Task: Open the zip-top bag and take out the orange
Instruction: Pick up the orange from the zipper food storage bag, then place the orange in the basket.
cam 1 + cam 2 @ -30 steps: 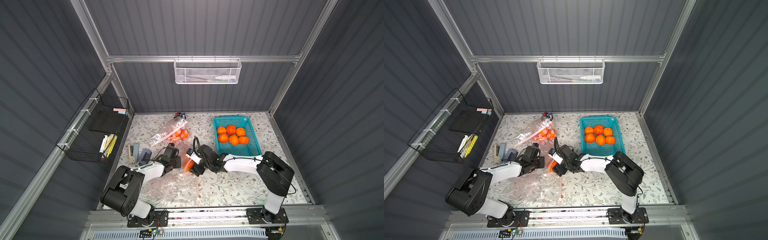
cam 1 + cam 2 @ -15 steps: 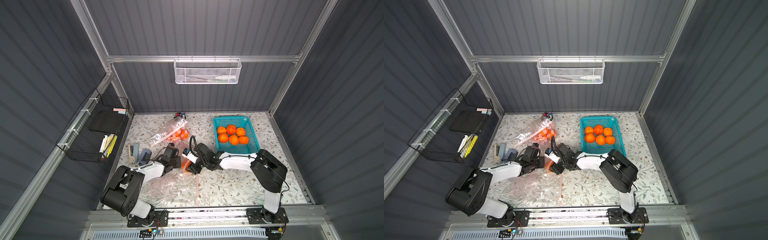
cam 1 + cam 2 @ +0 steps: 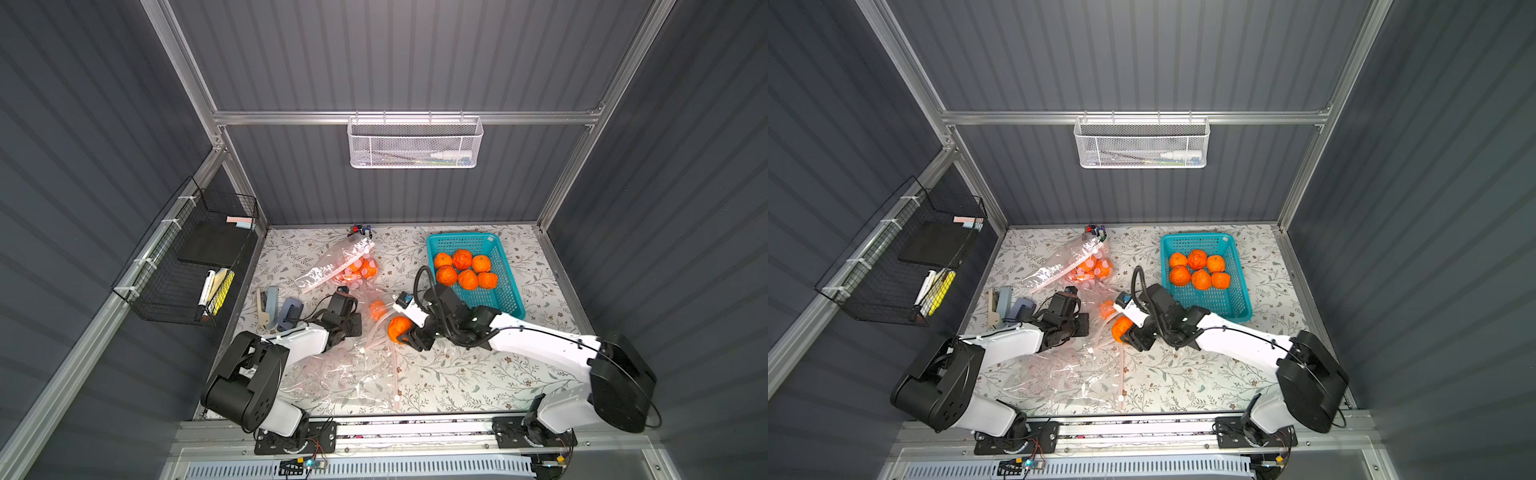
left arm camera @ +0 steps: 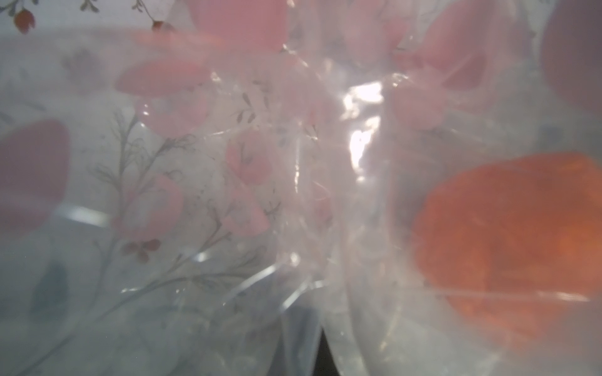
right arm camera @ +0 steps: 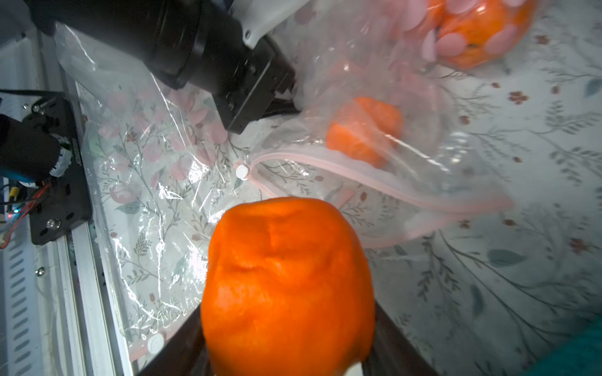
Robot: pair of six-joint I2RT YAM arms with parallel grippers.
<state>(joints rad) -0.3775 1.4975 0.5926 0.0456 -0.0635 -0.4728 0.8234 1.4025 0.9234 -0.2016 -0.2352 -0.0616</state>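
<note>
While the right claw (image 3: 409, 337) clamps the orange (image 3: 397, 327) just outside the bag's (image 5: 433, 107) open pink zip (image 5: 358, 177), the left claw (image 5: 288, 109) is closed on the bag's plastic, another orange (image 3: 376, 309) inside, just beyond its tips.

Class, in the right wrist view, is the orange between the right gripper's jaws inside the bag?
No, the orange in the right gripper shows bare peel, and the zip-top bag with its pink zipper lies beyond it.
</note>
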